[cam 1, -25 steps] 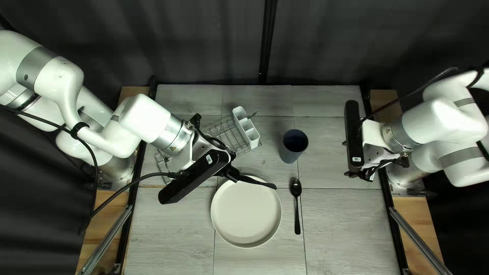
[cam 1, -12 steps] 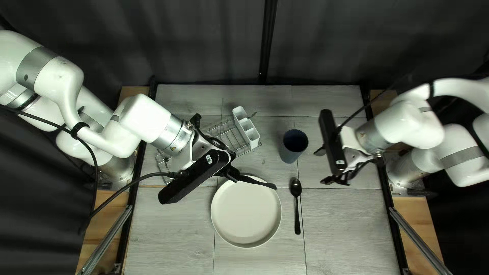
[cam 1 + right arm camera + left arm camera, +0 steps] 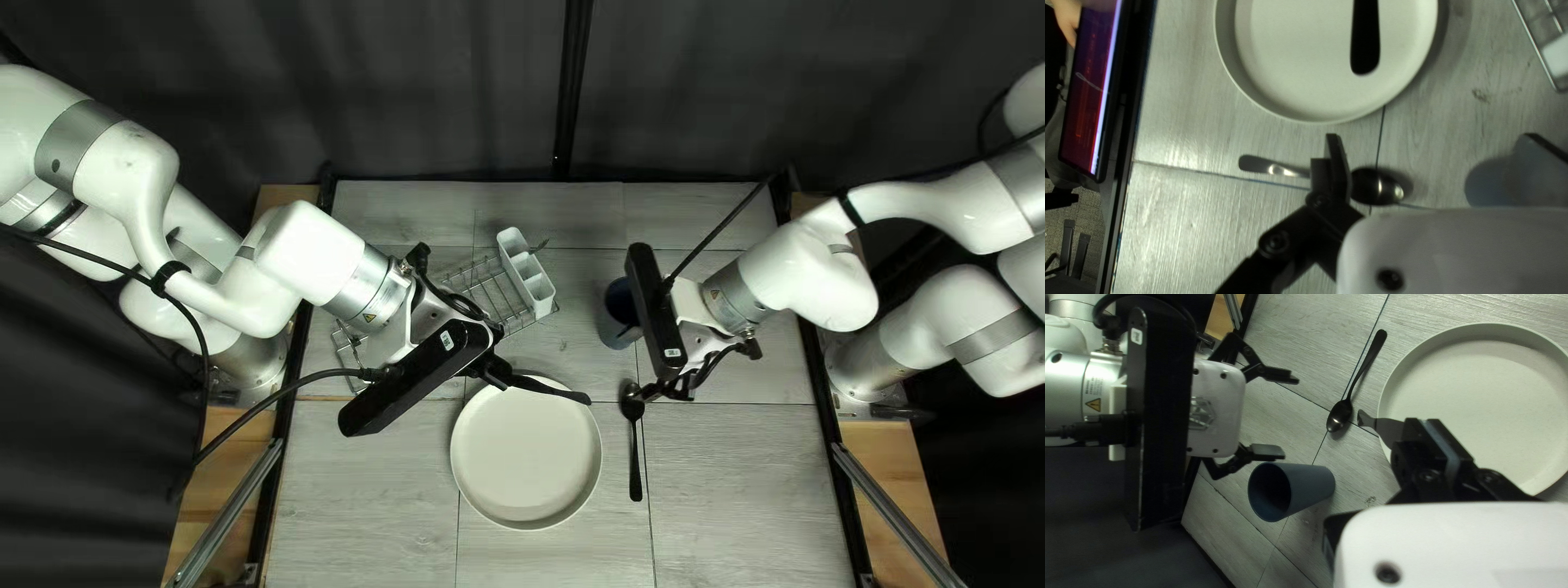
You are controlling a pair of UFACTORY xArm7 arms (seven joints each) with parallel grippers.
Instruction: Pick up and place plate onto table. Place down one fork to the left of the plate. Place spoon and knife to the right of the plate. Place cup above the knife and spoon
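Plate [image 3: 526, 463] is down beneath the left jaws, closed on a dark utensil [image 3: 1391, 431], with spoon [image 3: 636, 457] and cup [image 3: 1309, 484] near the open right jaws; fork and knife apparently remain unplaced.

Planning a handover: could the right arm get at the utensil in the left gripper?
Probably yes: the right gripper stands open, and the end of the utensil juts from the left gripper towards it, with nothing visible standing between them.

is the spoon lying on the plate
No, the spoon lies beside the plate, with a visible gap between them.
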